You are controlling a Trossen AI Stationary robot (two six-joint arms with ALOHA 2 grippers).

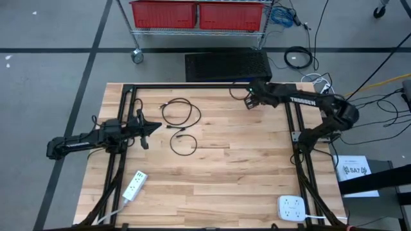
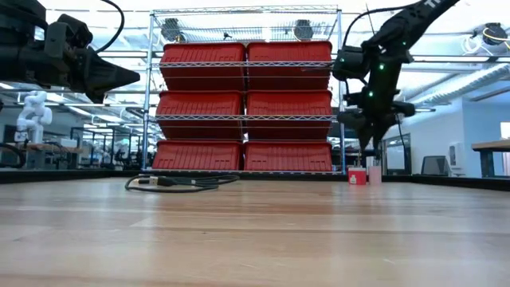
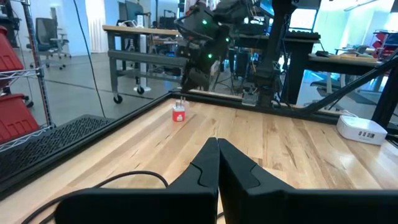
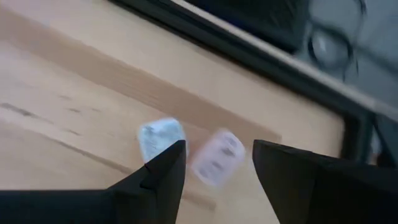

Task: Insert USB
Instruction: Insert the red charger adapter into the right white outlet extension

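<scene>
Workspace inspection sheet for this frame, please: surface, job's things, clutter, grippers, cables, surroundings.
Surface: wooden table, dark frame around it.
Job's things: two small chargers at the far edge; white power strip and white outlet block near the front.
Clutter: nothing seen.
Grippers: left gripper shut, empty, raised at the left; right gripper open above the chargers.
Cables: two black coiled cables left of centre.
Surroundings: red bins on a wire rack.

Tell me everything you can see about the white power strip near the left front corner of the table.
The white power strip is a long, slim bar, plastic by the look of it, with faint marks along its top that may be sockets. It lies flat on the wooden table, angled diagonally near the left arm's frame. A white cord runs from its lower end toward the table's front edge. Nothing is plugged into it and neither gripper is near it.
</scene>
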